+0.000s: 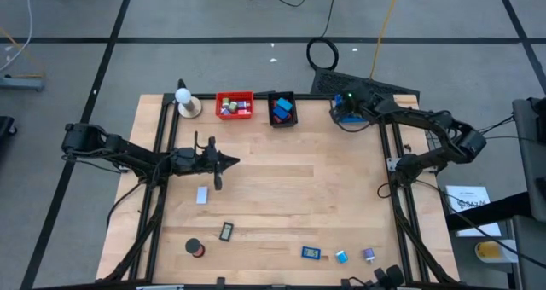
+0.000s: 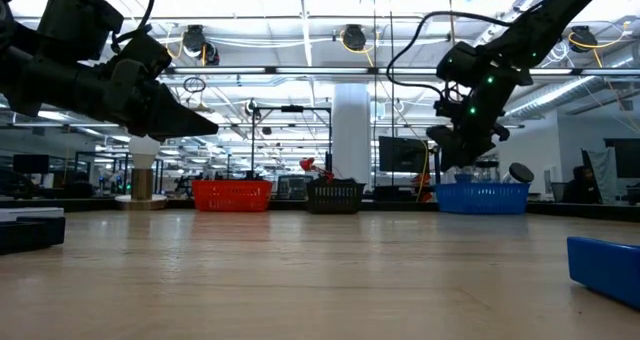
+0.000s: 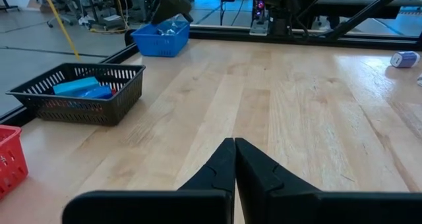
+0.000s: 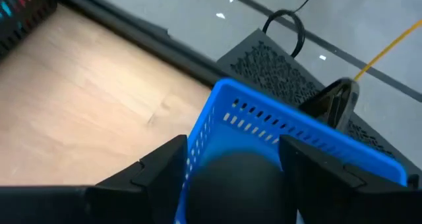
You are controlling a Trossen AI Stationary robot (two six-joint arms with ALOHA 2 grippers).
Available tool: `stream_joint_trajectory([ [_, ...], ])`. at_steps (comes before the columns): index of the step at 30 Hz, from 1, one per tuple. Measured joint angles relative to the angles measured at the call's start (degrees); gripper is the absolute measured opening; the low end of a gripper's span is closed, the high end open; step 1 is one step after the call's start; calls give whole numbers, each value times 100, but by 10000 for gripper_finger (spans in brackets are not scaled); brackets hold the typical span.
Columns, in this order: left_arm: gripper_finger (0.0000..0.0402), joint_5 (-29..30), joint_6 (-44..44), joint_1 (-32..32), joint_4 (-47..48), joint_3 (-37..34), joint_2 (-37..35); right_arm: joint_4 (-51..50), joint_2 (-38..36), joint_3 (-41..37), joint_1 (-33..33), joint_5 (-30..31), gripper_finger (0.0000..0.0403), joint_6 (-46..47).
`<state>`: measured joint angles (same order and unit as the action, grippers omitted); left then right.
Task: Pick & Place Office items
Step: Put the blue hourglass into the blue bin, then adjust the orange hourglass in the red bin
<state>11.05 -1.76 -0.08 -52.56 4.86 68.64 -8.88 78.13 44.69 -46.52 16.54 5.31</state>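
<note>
right pincer over blue bin, left pincer idle

right pincer (image 1: 348, 105) hangs directly above the blue bin (image 1: 348, 113) at the far right corner of the table (image 1: 299, 196). in the right wrist view its two fingers (image 4: 158, 168) stand apart with a dark round object (image 4: 241, 184) between them, over the bin's blue lattice wall (image 4: 277, 128); whether the fingers grip that object or it lies free cannot be told.

left pincer (image 1: 230, 161) is fully closed and empty, fingertips pressed together in the left wrist view (image 3: 234, 151), held above the left-middle of the table.

office items on the table: a pale block (image 1: 202, 195) just beside the left pincer on the near side; a black-framed rectangle (image 1: 226, 231) and a small black roll (image 1: 195, 248) toward the near left; a blue block (image 1: 310, 253), a light-blue piece (image 1: 341, 257) and a purple piece (image 1: 368, 254) in a row along the near edge, right of centre.

items already binned: mixed pieces in the red bin (image 1: 234, 106) and blue pieces in the black bin (image 1: 282, 109), both on the far edge. a white ball on a tan base (image 1: 185, 102) stands left of the red bin.
</note>
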Motion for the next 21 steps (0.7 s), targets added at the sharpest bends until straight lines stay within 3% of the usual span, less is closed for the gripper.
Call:
stream_joint_trajectory([
  [8,17,0,0,0,0,1,0,21,-394,-2,0,24,276,-21],
  [12,5,0,2,0,1,1,0,-309,-1046,-2,80,337,271,-23],
  [16,12,0,2,0,2,0,0,-1269,-1860,0,165,898,219,90],
  [21,12,0,2,0,0,1,0,-2910,-2345,0,138,1038,103,507],
])
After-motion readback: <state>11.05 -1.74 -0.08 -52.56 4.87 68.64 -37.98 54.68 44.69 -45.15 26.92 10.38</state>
